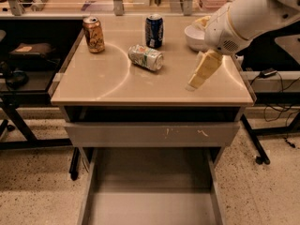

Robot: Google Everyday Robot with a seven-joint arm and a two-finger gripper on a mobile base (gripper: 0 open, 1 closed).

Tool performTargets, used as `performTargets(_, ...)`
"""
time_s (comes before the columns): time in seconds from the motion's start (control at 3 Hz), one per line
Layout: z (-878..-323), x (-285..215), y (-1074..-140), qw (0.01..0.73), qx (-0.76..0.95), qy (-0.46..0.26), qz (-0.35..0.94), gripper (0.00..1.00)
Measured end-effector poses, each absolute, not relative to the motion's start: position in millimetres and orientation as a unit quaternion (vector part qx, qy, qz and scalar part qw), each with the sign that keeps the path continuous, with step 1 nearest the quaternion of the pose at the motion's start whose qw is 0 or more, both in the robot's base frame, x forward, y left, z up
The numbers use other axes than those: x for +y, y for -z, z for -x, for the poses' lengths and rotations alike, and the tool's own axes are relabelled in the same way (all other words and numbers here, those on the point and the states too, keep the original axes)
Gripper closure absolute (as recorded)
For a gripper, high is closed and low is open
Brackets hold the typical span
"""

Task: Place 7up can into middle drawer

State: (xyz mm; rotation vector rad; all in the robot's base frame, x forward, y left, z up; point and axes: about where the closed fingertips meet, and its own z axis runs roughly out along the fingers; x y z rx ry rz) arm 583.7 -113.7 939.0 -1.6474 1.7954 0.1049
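The 7up can (146, 57) lies on its side on the tan tabletop (108, 83), near the middle and slightly toward the back. My gripper (194, 82) hangs from the white arm over the right part of the tabletop, pointing down and left. It is to the right of the can, apart from it, and holds nothing. The middle drawer (150, 198) is pulled out at the bottom of the view, and the part of its grey floor that shows is bare.
A gold-orange can (93, 34) stands at the back left and a dark blue can (153, 31) at the back centre. A white bowl (196, 36) sits behind my arm. The grey front panel with white scuffs (150, 134) is shut above the open drawer. Dark desks flank the cabinet.
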Motion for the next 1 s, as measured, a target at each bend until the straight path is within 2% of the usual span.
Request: performTargets(1.0, -664.8, -44.4, -919.1, 0.446, 0.64, -0.128, 0.612, 0.0)
